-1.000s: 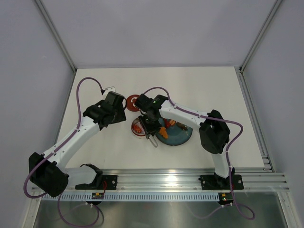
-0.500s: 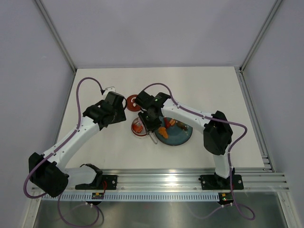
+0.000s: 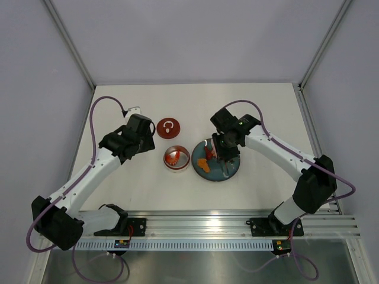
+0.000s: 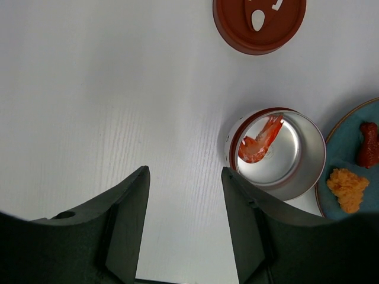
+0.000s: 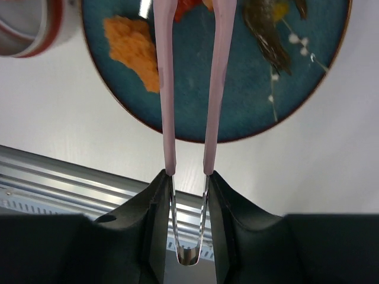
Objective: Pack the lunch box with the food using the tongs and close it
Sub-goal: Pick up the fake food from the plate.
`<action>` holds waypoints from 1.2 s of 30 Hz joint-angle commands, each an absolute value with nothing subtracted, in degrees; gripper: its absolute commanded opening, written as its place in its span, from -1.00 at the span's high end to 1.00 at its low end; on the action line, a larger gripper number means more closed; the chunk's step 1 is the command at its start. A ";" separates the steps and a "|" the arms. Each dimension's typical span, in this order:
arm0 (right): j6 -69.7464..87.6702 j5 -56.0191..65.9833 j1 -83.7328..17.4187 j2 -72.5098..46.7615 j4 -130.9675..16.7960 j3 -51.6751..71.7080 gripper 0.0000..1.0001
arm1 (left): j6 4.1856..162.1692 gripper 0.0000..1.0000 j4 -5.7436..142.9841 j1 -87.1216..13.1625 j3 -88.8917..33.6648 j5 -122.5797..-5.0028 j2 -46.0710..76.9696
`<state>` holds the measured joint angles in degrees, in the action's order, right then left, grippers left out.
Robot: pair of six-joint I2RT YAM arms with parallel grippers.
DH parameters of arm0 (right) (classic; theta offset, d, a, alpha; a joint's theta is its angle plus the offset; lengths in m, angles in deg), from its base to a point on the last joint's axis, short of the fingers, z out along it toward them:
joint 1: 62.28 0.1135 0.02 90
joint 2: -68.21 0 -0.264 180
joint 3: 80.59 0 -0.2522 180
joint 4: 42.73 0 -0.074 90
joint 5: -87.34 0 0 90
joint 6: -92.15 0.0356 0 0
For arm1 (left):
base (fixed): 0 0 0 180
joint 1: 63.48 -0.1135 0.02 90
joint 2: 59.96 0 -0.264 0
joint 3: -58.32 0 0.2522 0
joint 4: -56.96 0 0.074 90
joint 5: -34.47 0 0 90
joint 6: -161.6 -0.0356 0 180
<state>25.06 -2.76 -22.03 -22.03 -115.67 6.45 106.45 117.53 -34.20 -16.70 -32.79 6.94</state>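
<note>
The small round shiny steel lunch box (image 4: 291,163) had a red-banded rim and held a red-orange curled food piece (image 4: 259,141); its round lid (image 4: 237,18) was dark red with white marks. The round teal plate (image 5: 237,94) showed a brown edge, white dots on thin lines, a crumbly orange piece (image 5: 135,50) and a dark brown, yellow-flecked piece (image 5: 266,32). The slim V-shaped tongs (image 5: 167,89) were pale pink, and the table (image 4: 89,89) was white with faint grain.

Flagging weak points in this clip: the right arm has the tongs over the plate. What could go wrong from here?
1. The right fingers grip the tongs close to their bend, so the long arms could twist or slip when squeezing the orange piece.
2. The lunch box is narrow and stands beside the plate; a carried piece could drop on the table or catch its rim.
</note>
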 commanded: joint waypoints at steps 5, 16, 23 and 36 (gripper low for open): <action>25.53 -2.92 -24.58 -16.08 -117.14 16.56 0.26 | 106.23 -0.11 114.85 -34.39 -16.18 -33.47 6.84; 23.33 -2.04 -29.05 -15.29 -115.73 21.75 0.26 | 106.23 -0.11 114.49 -34.39 -16.18 -34.44 7.54; 21.84 -1.69 -32.05 -18.19 -114.15 20.70 0.27 | 106.14 -0.11 114.06 -34.39 -16.53 -35.31 8.68; 21.40 3.57 -33.19 -22.76 -110.46 22.10 0.27 | 105.79 -0.11 113.88 -34.48 -16.44 -35.32 8.95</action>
